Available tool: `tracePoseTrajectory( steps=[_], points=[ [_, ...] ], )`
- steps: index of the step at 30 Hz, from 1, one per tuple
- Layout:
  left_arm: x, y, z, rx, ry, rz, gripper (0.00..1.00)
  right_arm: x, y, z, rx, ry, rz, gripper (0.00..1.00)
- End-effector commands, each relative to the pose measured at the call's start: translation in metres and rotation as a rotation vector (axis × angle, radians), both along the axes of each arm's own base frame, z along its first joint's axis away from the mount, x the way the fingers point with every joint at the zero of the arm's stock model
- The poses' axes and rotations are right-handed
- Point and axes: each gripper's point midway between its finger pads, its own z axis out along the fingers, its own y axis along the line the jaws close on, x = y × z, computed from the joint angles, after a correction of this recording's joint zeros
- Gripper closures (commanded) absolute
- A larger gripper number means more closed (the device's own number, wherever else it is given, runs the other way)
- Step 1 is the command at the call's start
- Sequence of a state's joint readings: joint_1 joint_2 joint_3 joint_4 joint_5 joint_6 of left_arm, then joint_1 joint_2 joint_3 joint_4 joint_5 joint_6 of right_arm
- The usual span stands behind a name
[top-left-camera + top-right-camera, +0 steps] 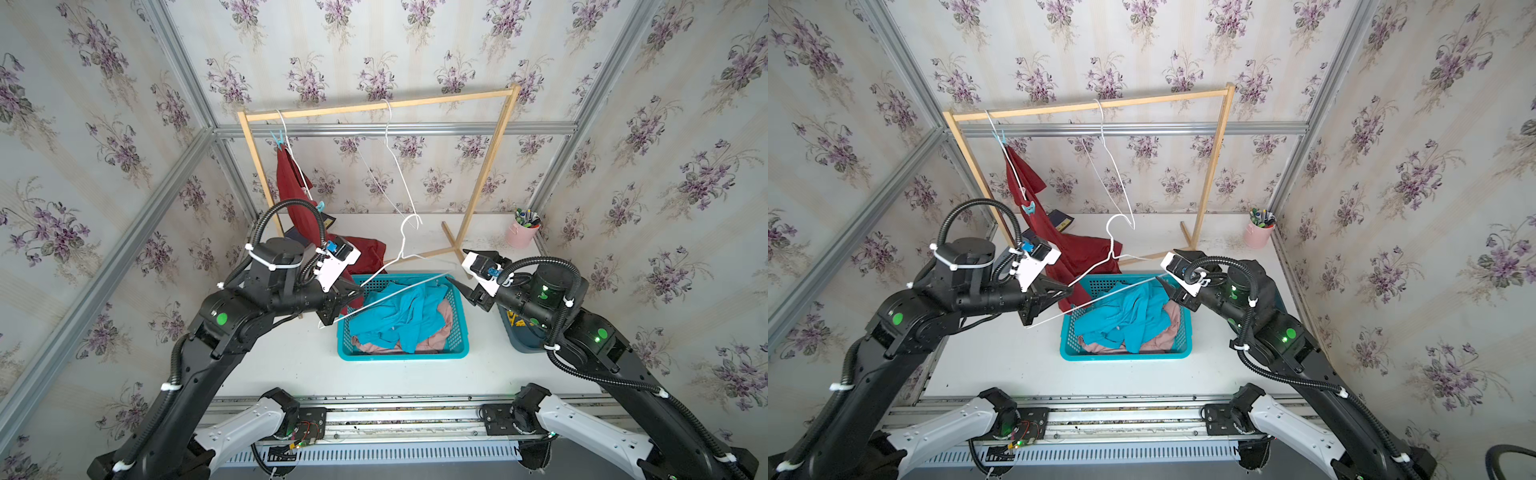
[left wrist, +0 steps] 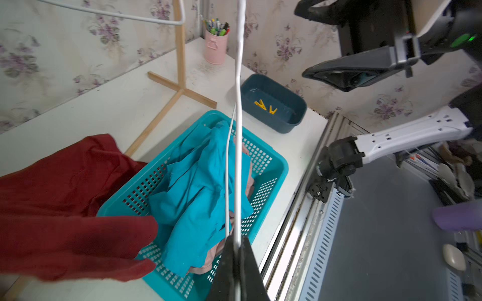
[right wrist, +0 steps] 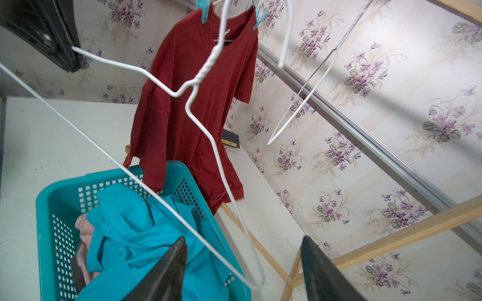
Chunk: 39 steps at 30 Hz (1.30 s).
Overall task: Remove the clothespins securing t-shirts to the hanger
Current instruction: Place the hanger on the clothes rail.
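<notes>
Holds a bare white wire hanger (image 3: 206, 68) by one shoulder in the left gripper (image 2: 236, 243), jaws pressed together on the wire, at ten o'clock of the teal basket (image 1: 403, 356). Carries the right gripper (image 3: 243, 241) at two o'clock, jaws spread, nothing between them. Probably time to park that hanger: lift it level, clear of the turquoise tee (image 1: 399, 316) and pink tee (image 1: 444, 322) heaped in the basket, and mind its hook near the other bare hanger (image 1: 395, 160) at twelve o'clock. Then, likely, reach to eleven o'clock for the dark red tee (image 1: 291, 187), pinned by two light blue clothespins (image 3: 204, 12). Squeeze each tail squarely, steady the wire with the free gripper, and drop each pin beside the yellow clothespins (image 2: 266, 106) in the dark blue bin (image 2: 289, 122) at three o'clock. Works over a white table (image 1: 291, 365), past a pink cup of pens (image 1: 521, 235) farther out at two o'clock, under a wooden rack (image 1: 374, 106), inside floral-papered walls and aluminium framing.
</notes>
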<state>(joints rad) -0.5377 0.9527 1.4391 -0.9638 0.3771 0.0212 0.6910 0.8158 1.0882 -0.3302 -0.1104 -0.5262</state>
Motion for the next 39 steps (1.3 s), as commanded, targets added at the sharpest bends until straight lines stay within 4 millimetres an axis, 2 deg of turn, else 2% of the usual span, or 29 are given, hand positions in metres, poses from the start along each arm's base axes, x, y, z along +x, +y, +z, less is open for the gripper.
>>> tracePoseTrajectory(
  steps=[1, 6, 12, 15, 20, 22, 25, 31, 39],
  points=[
    [0.013, 0.03, 0.003, -0.017, -0.012, 0.246, 1.0, 0.011, -0.005, 0.023, 0.116, 0.001, -0.077, 0.34],
    [0.015, 0.053, 0.01, -0.035, -0.044, 0.405, 1.0, 0.031, -0.005, 0.02, 0.169, 0.057, -0.158, 0.34],
    [0.033, 0.061, 0.036, -0.065, -0.077, 0.576, 1.0, 0.046, 0.001, 0.004, 0.167, 0.132, -0.199, 0.34],
    [0.045, 0.054, 0.042, -0.042, -0.102, 0.654, 1.0, 0.05, -0.003, 0.002, 0.184, 0.141, -0.229, 0.34],
    [0.057, 0.021, 0.059, 0.019, -0.214, 0.748, 1.0, 0.057, -0.011, -0.001, 0.218, 0.166, -0.268, 0.34],
    [0.063, 0.014, 0.066, 0.026, -0.244, 0.79, 1.0, 0.059, -0.014, -0.002, 0.24, 0.187, -0.275, 0.34],
    [0.07, 0.011, 0.074, 0.061, -0.289, 0.825, 1.0, 0.059, -0.018, -0.001, 0.272, 0.211, -0.271, 0.33],
    [0.076, 0.007, 0.074, 0.116, -0.308, 0.834, 1.0, 0.055, -0.02, -0.008, 0.287, 0.22, -0.252, 0.33],
    [0.084, 0.016, 0.106, 0.18, -0.402, 0.904, 1.0, 0.051, -0.017, -0.009, 0.314, 0.233, -0.219, 0.33]
  ],
)
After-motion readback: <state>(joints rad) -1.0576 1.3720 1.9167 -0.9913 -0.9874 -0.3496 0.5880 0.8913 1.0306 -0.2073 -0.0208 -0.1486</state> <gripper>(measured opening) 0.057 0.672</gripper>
